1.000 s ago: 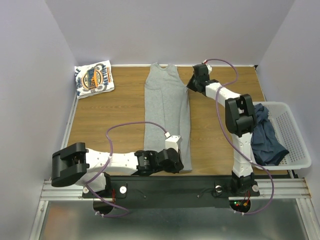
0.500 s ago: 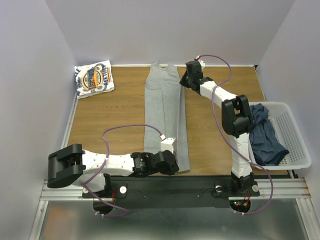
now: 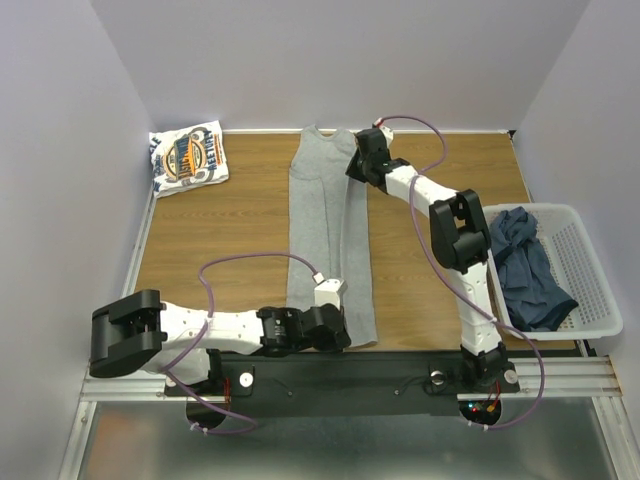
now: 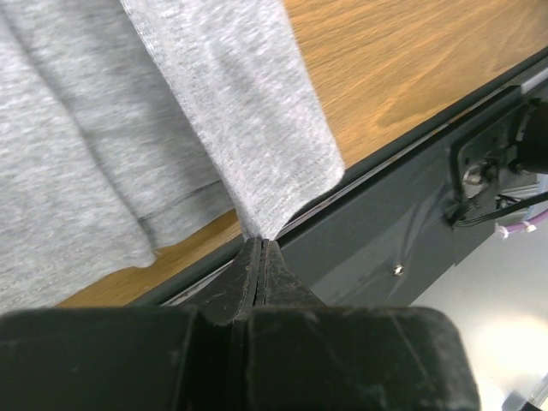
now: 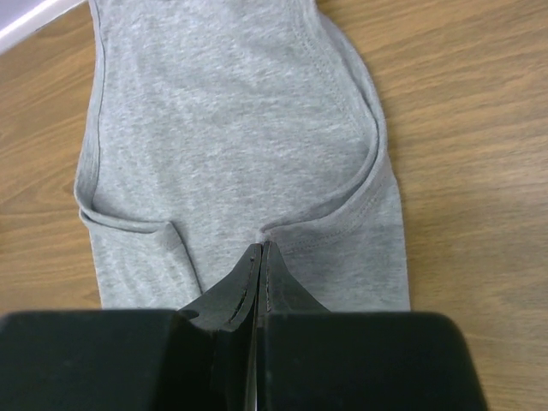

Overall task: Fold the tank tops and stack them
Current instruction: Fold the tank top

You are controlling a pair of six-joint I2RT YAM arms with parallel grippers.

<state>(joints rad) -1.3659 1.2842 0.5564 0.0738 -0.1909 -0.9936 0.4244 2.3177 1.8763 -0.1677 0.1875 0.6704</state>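
The light grey tank top [image 3: 322, 215] lies lengthwise down the middle of the table, its right edge folded partway over toward the left. My left gripper [image 3: 342, 336] is at the near edge, shut on the bottom hem corner [image 4: 272, 218]. My right gripper [image 3: 357, 166] is at the far end, shut on the grey armhole edge [image 5: 291, 233]. A folded white tank top with a blue-and-orange logo [image 3: 188, 155] sits at the far left corner. Dark slate-blue tank tops [image 3: 525, 265] lie crumpled in the basket.
A white mesh basket [image 3: 592, 285] stands at the table's right edge. A black rail [image 4: 402, 214] runs along the near edge of the wooden table [image 3: 215, 235], right beside the left gripper. Grey walls close in the left, back and right sides.
Both grippers have moved leftward, carrying the grey tank top's right edge over its middle. The garment now looks narrower.
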